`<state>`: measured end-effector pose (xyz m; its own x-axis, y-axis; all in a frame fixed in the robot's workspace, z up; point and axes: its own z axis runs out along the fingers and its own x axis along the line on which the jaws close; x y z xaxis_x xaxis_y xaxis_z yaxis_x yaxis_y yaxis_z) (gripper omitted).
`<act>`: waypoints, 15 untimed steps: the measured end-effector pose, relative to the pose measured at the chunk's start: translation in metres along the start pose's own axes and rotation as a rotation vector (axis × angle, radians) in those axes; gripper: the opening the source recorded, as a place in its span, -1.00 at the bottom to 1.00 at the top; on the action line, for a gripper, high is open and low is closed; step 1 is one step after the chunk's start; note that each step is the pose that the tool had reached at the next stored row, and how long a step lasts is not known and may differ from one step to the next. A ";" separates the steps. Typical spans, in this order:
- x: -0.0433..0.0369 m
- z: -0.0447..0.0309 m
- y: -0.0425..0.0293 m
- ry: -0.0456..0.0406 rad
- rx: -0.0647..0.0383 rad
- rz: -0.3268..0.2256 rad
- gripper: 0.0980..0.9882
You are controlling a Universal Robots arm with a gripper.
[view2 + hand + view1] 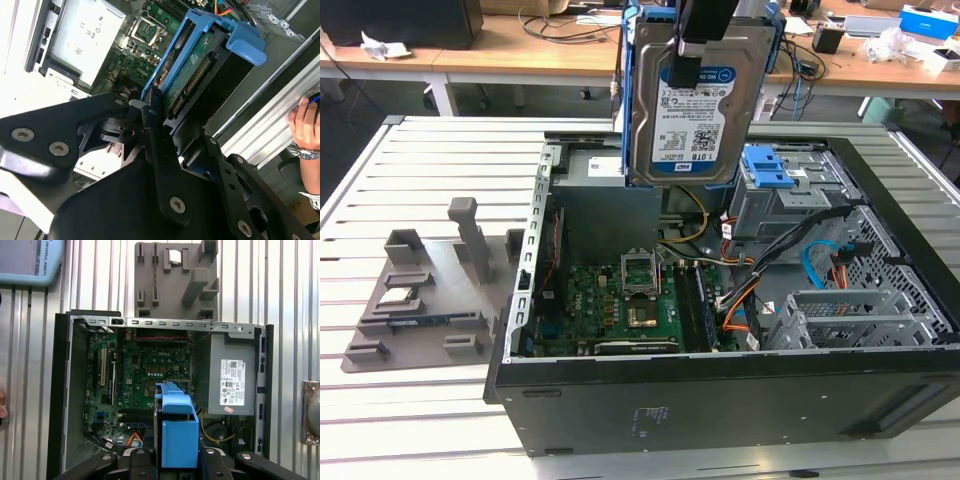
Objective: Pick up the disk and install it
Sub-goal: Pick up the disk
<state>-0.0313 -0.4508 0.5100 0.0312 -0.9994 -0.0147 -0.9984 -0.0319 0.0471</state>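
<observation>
The disk (692,105) is held upright in the air above the open computer case (720,405), pinched at its top end by the pincer (698,45), so the pick-up is judged done. It is not yet seated. The grey drive cage (790,195) stands apart from it, below, so the installing is left.

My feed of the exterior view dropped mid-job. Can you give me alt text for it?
The gripper holds the disk upright, label toward the camera, in its blue side rails, above the open computer case lying on a slatted metal table. On the exterior view's left, a grey fixture tray carries a small processor chip.
</observation>
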 end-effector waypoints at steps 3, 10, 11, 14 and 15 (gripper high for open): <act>0.0041 0.0000 0.0001 0.0000 0.000 0.000 -0.40; 0.0122 0.0000 0.0004 -0.0001 0.000 0.000 -0.40; 0.0131 0.0000 0.0004 0.0000 0.000 0.000 -0.40; 0.0165 0.0000 0.0005 0.0000 0.000 0.000 -0.40; 0.0175 0.0000 0.0006 0.0000 0.000 0.000 -0.40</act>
<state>-0.0313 -0.4683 0.5098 0.0311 -0.9994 -0.0147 -0.9984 -0.0318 0.0470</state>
